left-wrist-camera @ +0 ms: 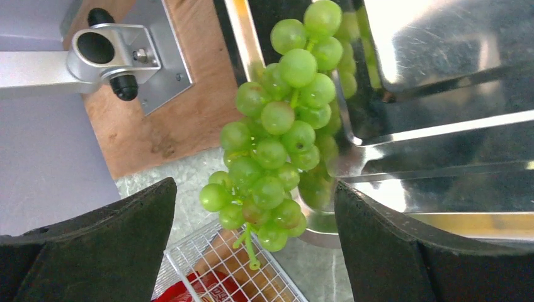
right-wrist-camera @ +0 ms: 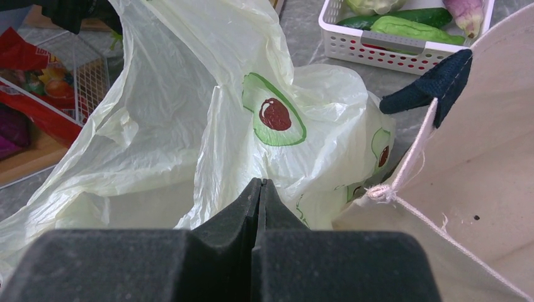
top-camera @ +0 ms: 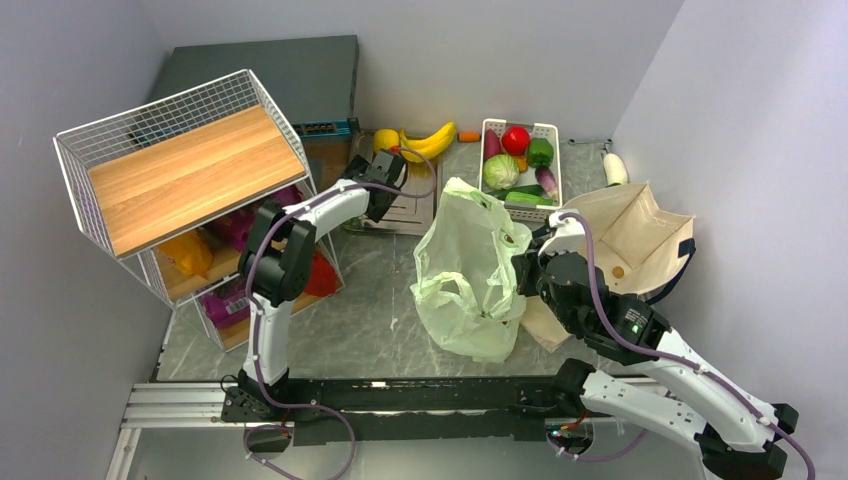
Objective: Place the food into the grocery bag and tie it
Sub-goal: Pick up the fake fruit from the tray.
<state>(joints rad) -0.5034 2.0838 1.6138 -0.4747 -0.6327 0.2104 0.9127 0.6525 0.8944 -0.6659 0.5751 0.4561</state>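
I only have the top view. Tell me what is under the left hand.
Observer: A bunch of green grapes, lying against a shiny metal tray. The left hand is open around it and not gripping.
Operator: Now report the right hand.
Observer: The right hand is shut, and it appears to pinch the grocery bag film at its tips.

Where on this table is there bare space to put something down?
Bare tabletop lies between the wire rack and the grocery bag. The back right is crowded: white basket, canvas tote and bag sit close together.
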